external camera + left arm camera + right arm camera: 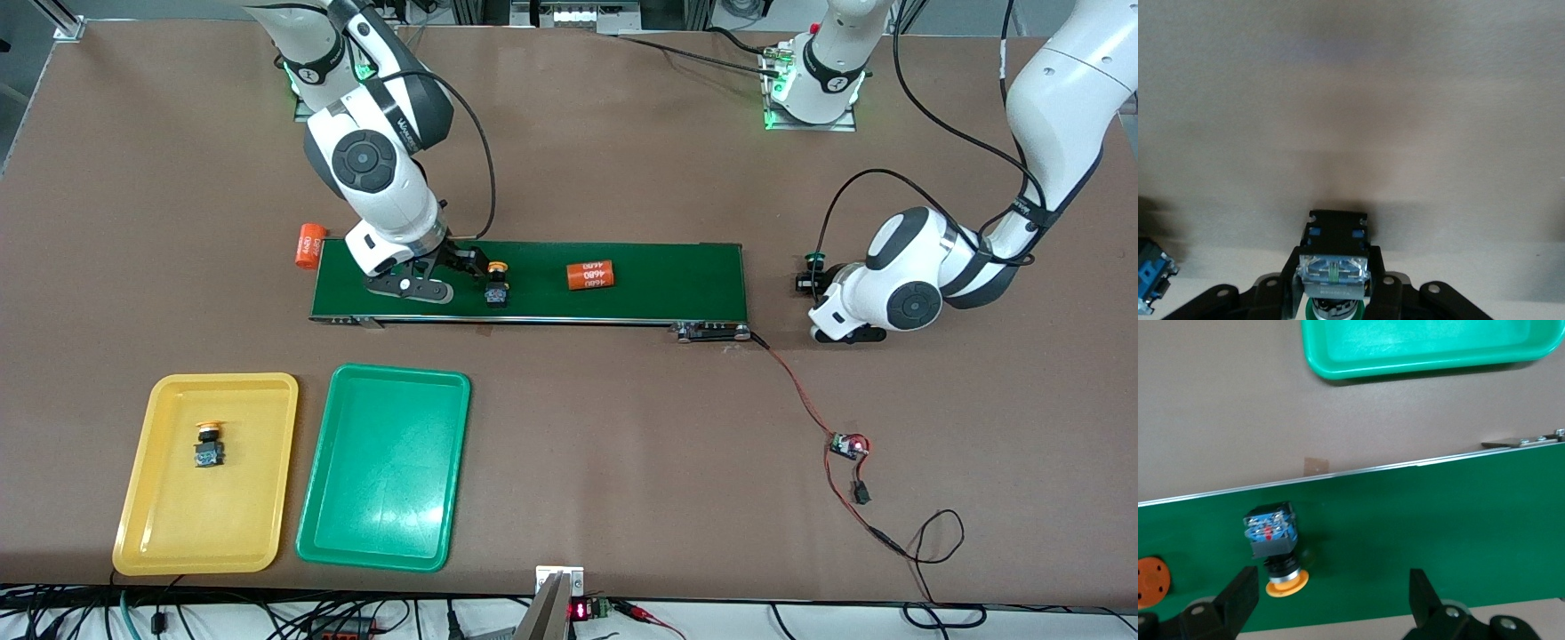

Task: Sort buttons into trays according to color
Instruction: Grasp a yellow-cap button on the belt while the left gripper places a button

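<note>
On the table [622, 427], the conveyor belt [676, 280] is partly covered by the right gripper [462, 267], whose jaws are spread wide, empty, a yellow-capped button [496, 286] lying just at their 4 o'clock. The left gripper [811, 283], largely hidden by its wrist, is clamped on a green-capped button [1335, 267]. Another yellow button [208, 444] is seen in the yellow tray [142, 524], at the green tray's [356, 533] 9 o'clock.

Place: robotics lab
Evidence: brown table [569, 462], small conveyor belt [533, 283] mid-frame, loose wiring [827, 462] lower right, aluminium framing at top edge
</note>
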Motion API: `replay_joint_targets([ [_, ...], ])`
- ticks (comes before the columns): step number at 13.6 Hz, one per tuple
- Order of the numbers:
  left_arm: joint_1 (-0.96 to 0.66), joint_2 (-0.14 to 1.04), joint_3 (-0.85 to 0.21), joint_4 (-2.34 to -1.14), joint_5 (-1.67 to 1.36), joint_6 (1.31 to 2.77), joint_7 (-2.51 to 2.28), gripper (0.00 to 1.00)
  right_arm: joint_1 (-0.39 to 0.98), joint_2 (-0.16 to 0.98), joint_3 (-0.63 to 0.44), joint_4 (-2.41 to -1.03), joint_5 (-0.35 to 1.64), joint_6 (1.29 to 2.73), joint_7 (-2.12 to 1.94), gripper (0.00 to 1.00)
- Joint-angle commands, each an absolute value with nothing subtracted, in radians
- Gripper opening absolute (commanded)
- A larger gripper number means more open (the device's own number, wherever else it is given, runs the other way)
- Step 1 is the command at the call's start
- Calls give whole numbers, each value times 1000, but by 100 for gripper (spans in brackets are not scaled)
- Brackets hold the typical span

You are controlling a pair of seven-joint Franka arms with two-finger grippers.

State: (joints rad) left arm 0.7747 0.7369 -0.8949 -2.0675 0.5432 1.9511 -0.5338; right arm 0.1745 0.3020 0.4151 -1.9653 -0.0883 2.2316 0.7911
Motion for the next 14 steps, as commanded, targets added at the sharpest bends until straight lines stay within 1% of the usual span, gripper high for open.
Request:
replay_joint_targets([
  [1, 779, 701, -975, -2014, 552, 1873, -552, 12, 175, 265, 425, -2000, -86, 2246, 810, 100],
  [3, 770, 701, -1063, -1933, 537, 1795, -561, 13, 175, 265, 425, -2005, -90, 2247, 799, 100],
  [4, 750, 706, -1090, -1899, 534, 1781, -571, 13, 172, 265, 425, -2006, -98, 2249, 779, 100],
  [5, 698, 710, -1100, -1875, 522, 1781, -592, 16, 170, 265, 425, -2009, -100, 2255, 758, 100],
  [7, 571, 721, -1088, -1824, 471, 1792, -667, 16, 169, 267, 425, -2029, -101, 2273, 758, 100],
  [9, 448, 753, -1028, -1778, 469, 1847, -698, 17, 170, 273, 425, -2058, -101, 2316, 758, 100],
  [11, 355, 755, -967, -1779, 469, 1926, -733, 17, 173, 284, 425, -2075, -101, 2353, 758, 100],
  [12, 316, 755, -939, -1779, 469, 1937, -748, 25, 173, 290, 425, -2075, -101, 2361, 758, 100],
  [13, 286, 755, -915, -1779, 469, 1939, -773, 71, 175, 296, 425, -2075, -103, 2364, 756, 100],
  [14, 270, 752, -907, -1779, 469, 1936, -814, 100, 173, 298, 423, -2075, -106, 2371, 753, 100],
])
